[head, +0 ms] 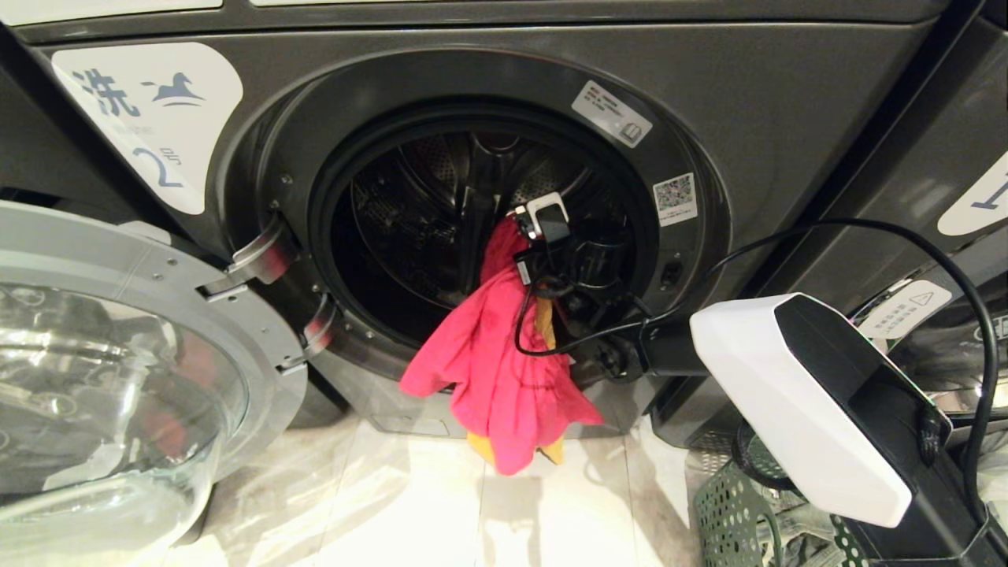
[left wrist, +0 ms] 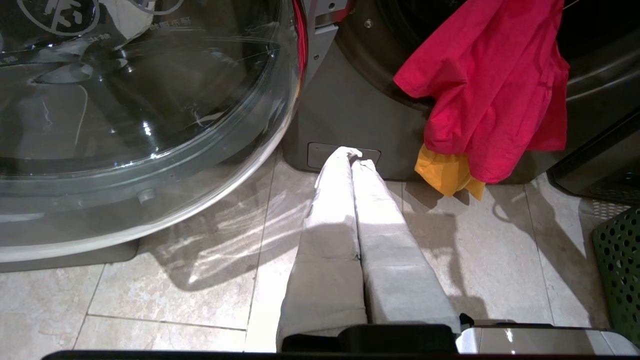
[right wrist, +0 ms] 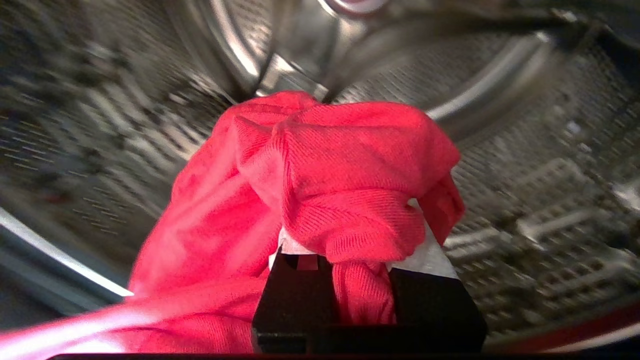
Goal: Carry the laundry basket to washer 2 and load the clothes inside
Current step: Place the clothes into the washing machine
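Washer mouth [head: 441, 236]: left half free; right half taken by right arm [head: 803, 402].
Lip: pink garment [head: 496, 354] drapes over it.
Left flank: open door [head: 118, 378].

Hanging from washer 2's [head: 488, 236] opening above the floor [head: 409, 504]: the clothes [head: 496, 370]; open door [head: 118, 370] left, laundry basket [head: 732, 512] right.

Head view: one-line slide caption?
Right pincer carries pink garment into washer 2's open drum.

Pink-red garment [head: 496, 370], yellow-orange cloth [left wrist: 445, 172], dark grey washer [head: 787, 102], perforated green basket [left wrist: 620, 260].
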Available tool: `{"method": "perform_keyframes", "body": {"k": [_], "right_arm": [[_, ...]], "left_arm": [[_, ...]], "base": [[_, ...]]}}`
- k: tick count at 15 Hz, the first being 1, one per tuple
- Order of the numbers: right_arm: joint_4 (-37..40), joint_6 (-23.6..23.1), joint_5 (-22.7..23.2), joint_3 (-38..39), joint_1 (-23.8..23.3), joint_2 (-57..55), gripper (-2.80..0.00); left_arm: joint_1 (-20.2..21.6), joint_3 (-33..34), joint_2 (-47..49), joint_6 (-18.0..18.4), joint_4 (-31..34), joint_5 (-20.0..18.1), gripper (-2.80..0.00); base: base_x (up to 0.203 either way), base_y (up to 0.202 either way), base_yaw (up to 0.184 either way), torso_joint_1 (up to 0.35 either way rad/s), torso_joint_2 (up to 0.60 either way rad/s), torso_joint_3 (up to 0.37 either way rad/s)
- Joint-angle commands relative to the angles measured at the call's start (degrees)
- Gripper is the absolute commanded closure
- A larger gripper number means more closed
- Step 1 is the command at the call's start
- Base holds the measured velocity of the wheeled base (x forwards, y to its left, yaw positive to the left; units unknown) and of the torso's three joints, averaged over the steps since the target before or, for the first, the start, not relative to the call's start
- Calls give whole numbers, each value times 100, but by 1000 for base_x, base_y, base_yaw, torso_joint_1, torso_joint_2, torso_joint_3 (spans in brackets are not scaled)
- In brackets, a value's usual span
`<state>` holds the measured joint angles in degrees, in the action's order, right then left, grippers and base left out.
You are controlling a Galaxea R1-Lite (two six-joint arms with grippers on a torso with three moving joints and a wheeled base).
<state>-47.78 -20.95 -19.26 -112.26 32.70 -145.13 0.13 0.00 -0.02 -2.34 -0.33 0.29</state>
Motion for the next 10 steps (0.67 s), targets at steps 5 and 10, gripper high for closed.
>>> {"method": "perform_keyframes", "body": {"k": [5,10], "right_arm": [[23,-164,1,-6,-123,57,0],[23,-173,1,2,-71,55,0]], "left_arm": [[4,0,2,-3,-2,6,0],[4,0,2,-3,-2,6,0]], "base": [[0,0,0,0,0,0],[0,0,0,0,0,0]]}}
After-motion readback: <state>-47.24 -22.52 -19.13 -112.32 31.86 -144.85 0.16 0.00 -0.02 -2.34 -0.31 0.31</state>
